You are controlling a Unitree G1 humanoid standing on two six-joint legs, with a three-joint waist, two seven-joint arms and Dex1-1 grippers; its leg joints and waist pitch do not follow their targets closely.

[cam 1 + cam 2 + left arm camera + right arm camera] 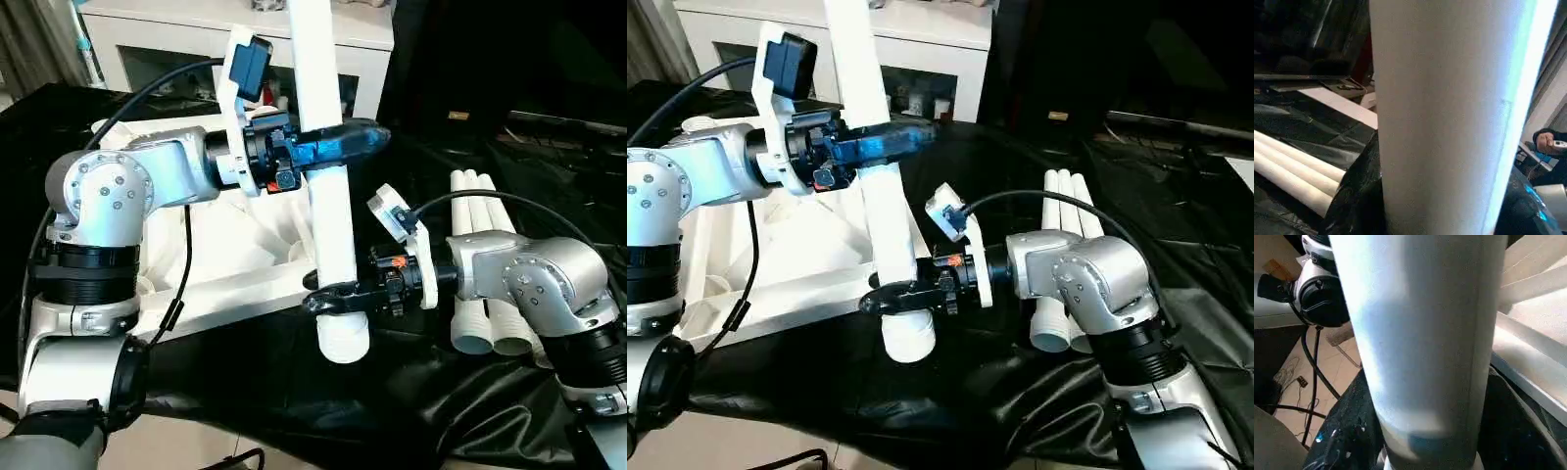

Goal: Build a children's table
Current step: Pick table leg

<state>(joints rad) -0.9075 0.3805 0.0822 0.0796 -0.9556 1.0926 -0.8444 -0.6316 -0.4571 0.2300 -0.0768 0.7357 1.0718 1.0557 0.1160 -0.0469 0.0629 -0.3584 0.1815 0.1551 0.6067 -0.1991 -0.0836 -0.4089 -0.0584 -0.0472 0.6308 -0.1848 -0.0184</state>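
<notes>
Two claws on one leg: my left claw grips the white leg high up, my right claw wraps it near the open bottom end.
Head view: leg stands nearly upright above the front edge of the tabletop; three spare legs lie beside my right arm.
Left wrist view: leg right up close, spare legs beyond.
Right wrist view: same leg, tabletop rim behind.
Handling guess: light, stiff, slick plastic; spaced grips stop it swinging.
Writing: none readable.
</notes>
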